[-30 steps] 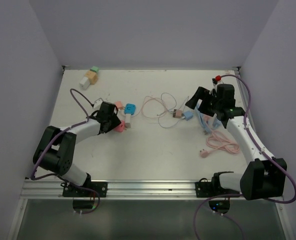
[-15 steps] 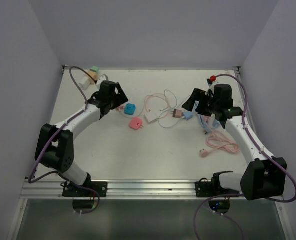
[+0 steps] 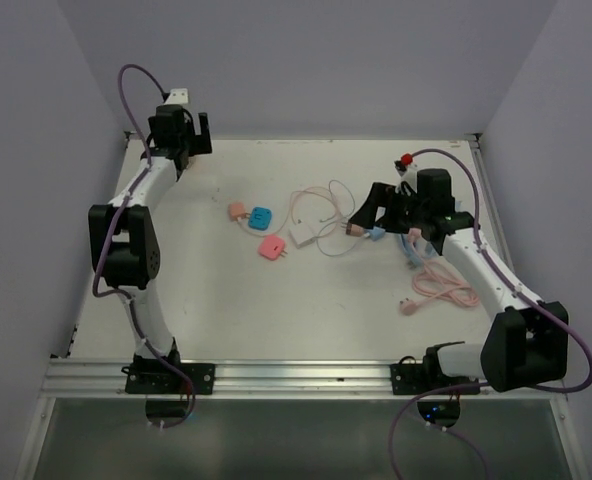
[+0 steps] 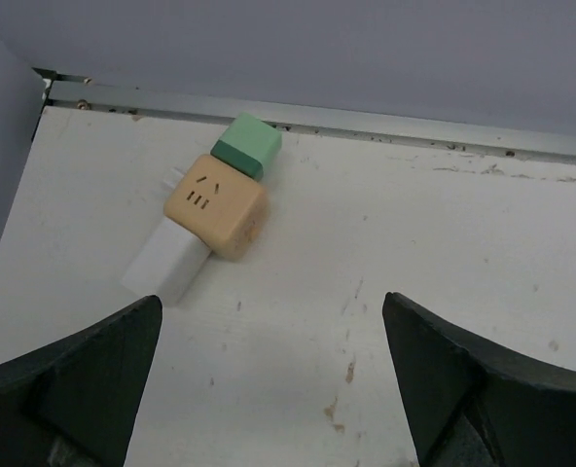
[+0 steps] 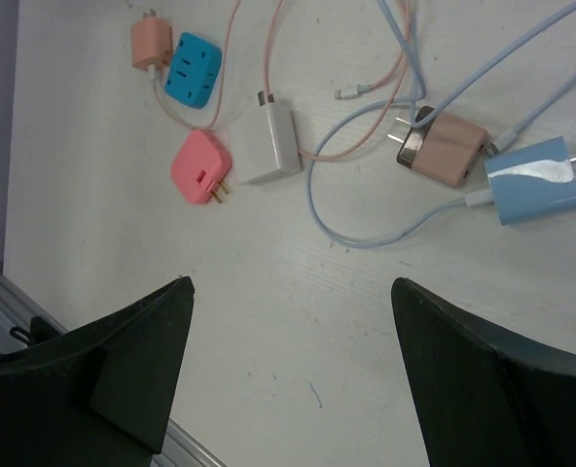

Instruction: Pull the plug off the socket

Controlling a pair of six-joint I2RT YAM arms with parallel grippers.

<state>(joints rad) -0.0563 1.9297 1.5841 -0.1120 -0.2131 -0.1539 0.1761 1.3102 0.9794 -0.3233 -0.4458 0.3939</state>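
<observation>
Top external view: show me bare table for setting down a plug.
Bare table runs from the pink adapter to the near rail; another patch lies between the white charger and the back wall. Crowded: the cables mid-table and the coiled pink cord at right.

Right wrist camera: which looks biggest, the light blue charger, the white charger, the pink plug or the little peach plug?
1. light blue charger
2. white charger and pink plug: about alike, so I won't rank them
3. peach plug
</observation>
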